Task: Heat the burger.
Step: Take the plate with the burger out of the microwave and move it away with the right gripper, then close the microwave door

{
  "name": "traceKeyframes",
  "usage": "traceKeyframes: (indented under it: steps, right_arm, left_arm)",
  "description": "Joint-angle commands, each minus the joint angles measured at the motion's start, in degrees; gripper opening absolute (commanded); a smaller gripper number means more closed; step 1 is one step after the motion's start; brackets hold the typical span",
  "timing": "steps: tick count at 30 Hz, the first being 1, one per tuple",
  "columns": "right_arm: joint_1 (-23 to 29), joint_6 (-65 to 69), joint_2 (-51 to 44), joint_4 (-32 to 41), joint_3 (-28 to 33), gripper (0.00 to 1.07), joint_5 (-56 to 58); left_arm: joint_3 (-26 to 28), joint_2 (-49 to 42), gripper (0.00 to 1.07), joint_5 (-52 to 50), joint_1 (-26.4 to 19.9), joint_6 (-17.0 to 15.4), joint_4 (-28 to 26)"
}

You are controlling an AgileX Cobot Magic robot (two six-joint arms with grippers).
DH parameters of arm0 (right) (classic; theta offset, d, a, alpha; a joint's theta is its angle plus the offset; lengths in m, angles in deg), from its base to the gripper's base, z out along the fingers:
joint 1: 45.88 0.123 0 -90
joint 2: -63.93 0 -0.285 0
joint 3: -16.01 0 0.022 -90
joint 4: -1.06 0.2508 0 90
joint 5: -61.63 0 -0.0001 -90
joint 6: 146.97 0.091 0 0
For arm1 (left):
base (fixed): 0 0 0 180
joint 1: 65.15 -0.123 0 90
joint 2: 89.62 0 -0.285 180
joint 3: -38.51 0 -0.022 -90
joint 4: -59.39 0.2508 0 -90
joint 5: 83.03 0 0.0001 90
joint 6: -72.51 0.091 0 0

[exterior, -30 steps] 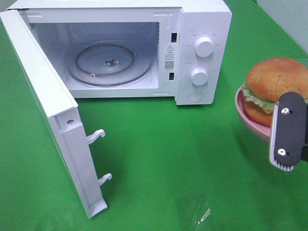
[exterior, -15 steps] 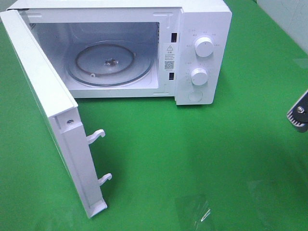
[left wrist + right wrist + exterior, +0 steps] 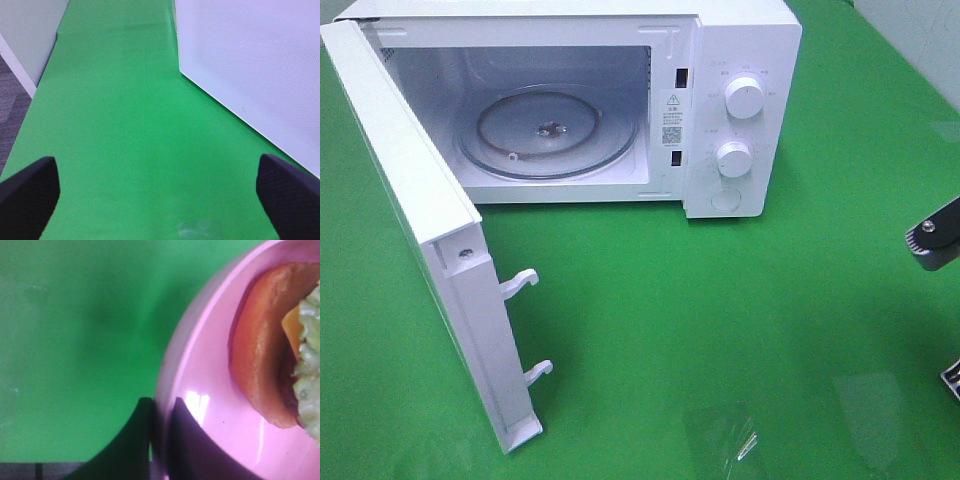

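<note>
Burger (image 3: 265, 345): on pink plate (image 3: 200, 390), rim pinched between right gripper (image 3: 161, 440) fingers. Left gripper (image 3: 157, 192): fingers spread, empty. Microwave (image 3: 740, 60) door open; loading, closing, heating outstanding.

Right gripper (image 3: 161, 440) pinching pink plate (image 3: 210, 405) rim; burger (image 3: 275, 345) on plate.

Burger (image 3: 265, 350) and pink plate (image 3: 210, 405) cropped in wrist view
</note>
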Motion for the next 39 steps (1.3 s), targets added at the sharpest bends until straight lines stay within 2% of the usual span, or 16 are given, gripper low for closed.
traceKeyframes:
  steps: [1, 3, 11, 22, 26, 27, 28, 30, 31, 32, 33, 34, 35, 37, 38, 39]
  right_arm:
    - [-1.8, 3.3, 2.6, -4.0, -0.5, 0.0, -1.5]
    - [-4.5, 6.3, 6.9, -5.1, -0.5, 0.0, -5.0]
    - [-8.7, 14.6, 14.6, -8.1, -0.5, 0.0, -10.4]
    - [-9.6, 21.2, 21.7, -8.7, -0.5, 0.01, -17.5]
    - [-9.6, 22.7, 23.3, -8.9, -0.5, 0.1, -18.3]
    - [-9.6, 22.8, 23.1, -8.9, -0.7, 0.19, -18.4]
    - [-9.6, 22.8, 23.1, -8.9, -0.7, 0.19, -18.4]
    - [-9.5, 21.8, 21.3, -6.2, -2.6, 0.34, -17.3]
    - [-9.5, 21.8, 21.3, -6.2, -2.6, 0.34, -17.3]
    - [-9.5, 20.3, 20.5, -4.8, -3.3, 0.45, -17.1]
    - [-9.5, 20.3, 20.5, -4.8, -3.3, 0.45, -17.1]
    - [-9.5, 16.0, 18.9, -1.3, -4.8, 0.52, -16.8]
    - [-9.5, 16.0, 18.9, -1.3, -4.8, 0.52, -16.8]
    - [-9.5, 10.7, 16.8, 3.0, -6.2, 0.57, -17.0]
    - [-9.5, 4.4, 14.6, 7.5, -7.3, 0.61, -17.1]
    - [-9.5, 4.4, 14.6, 7.5, -7.3, 0.61, -17.1]
  left_arm:
    - [-0.1, -1.0, 1.0, -0.8, -0.1, -0.1, -0.2]
    - [-0.1, -1.0, 1.0, -0.8, -0.1, -0.1, -0.2]
    - [-0.1, -1.0, 1.0, -0.8, -0.1, -0.1, -0.2]
    - [-0.1, -1.0, 1.0, -0.8, -0.1, -0.1, -0.2]
    - [-0.1, -1.0, 1.0, -0.8, -0.1, -0.1, -0.2]
    - [-0.1, -1.0, 1.0, -0.8, -0.1, -0.1, -0.2]
    - [-0.1, -1.0, 1.0, -0.8, -0.1, -0.1, -0.2]
    - [-0.1, -1.0, 1.0, -0.8, -0.1, -0.1, -0.2]
    - [-0.1, -1.0, 1.0, -0.8, -0.1, -0.1, -0.2]
    - [-0.1, -1.0, 1.0, -0.8, -0.1, -0.1, -0.2]
    - [-0.1, -1.0, 1.0, -0.8, -0.1, -0.1, -0.2]
    - [-0.1, -1.0, 1.0, -0.8, -0.1, -0.1, -0.2]
    - [-0.1, -1.0, 1.0, -0.8, -0.1, -0.1, -0.2]
    - [-0.1, -1.0, 1.0, -0.8, -0.1, -0.1, -0.2]
    - [-0.1, -1.0, 1.0, -0.8, -0.1, -0.1, -0.2]
    - [-0.1, -1.0, 1.0, -0.8, -0.1, -0.1, -0.2]
